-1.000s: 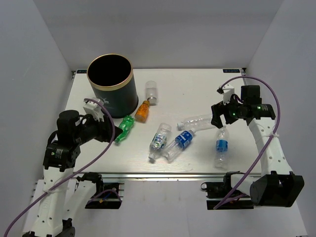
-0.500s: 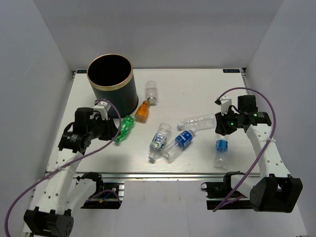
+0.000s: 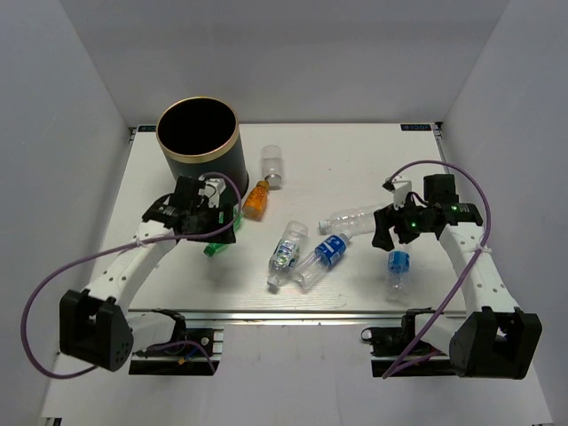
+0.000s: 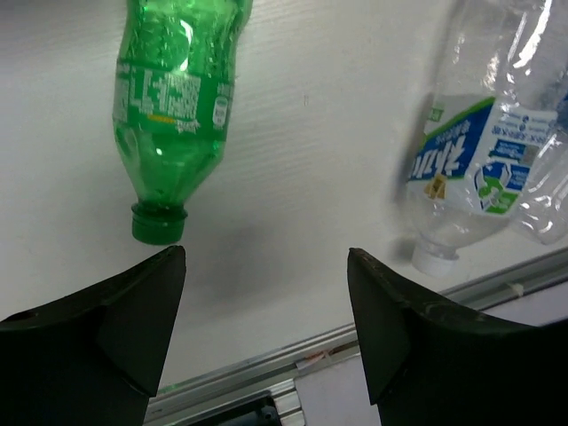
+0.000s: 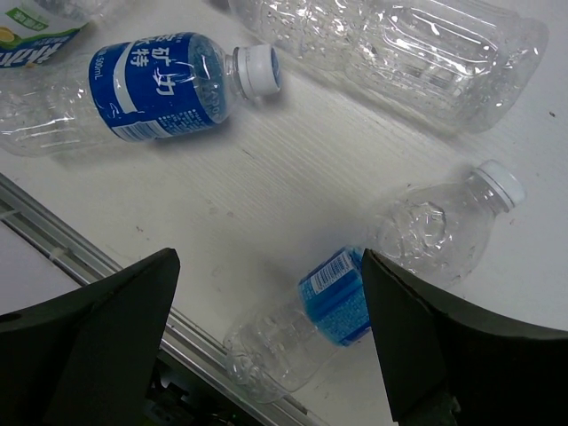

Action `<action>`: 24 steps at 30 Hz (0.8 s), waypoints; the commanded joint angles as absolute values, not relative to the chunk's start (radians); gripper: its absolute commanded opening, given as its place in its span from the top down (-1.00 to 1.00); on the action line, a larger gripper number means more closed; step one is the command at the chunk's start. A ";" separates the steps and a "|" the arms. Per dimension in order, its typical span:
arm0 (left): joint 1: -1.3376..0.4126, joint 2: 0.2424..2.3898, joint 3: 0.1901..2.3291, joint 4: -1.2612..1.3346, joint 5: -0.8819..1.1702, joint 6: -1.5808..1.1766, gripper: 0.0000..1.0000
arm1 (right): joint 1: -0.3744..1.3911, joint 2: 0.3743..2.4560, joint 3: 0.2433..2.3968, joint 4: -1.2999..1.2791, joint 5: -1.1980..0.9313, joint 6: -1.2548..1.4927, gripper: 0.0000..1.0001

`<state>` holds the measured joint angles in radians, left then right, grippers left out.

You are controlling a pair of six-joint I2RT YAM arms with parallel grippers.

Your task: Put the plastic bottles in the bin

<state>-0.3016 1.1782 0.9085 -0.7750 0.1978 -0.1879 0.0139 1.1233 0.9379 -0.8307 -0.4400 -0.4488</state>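
Note:
The dark green bin (image 3: 201, 164) with a gold rim stands at the back left. My left gripper (image 3: 224, 227) hovers open over the green bottle (image 3: 213, 249); in the left wrist view that bottle (image 4: 169, 98) lies just beyond my left gripper (image 4: 266, 266), its cap near the left finger. My right gripper (image 3: 384, 234) is open above a blue-labelled clear bottle (image 3: 397, 266). In the right wrist view this bottle (image 5: 355, 302) lies between the fingers of my right gripper (image 5: 271, 266), below them. Neither gripper holds anything.
An orange bottle (image 3: 256, 200) and a white-capped clear bottle (image 3: 272, 167) lie right of the bin. Two labelled bottles (image 3: 286, 251) (image 3: 324, 257) lie mid-table, a plain clear one (image 3: 355, 217) behind them. The table's front rail (image 5: 53, 240) is close to the right bottle.
My left arm has lowered its gripper over the green bottle. My right gripper has shifted left and down towards the blue-labelled bottle. No bottle has moved.

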 commanded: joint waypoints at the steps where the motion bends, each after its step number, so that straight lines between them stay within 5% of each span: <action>1: -0.337 1.254 0.991 -0.747 0.094 -0.183 -0.67 | 0.011 1.132 0.933 -0.801 -0.485 -0.440 -0.78; 24: -0.390 1.382 0.819 -0.473 -0.063 -0.005 -0.75 | 0.011 1.161 0.913 -0.785 -0.515 -0.434 -0.78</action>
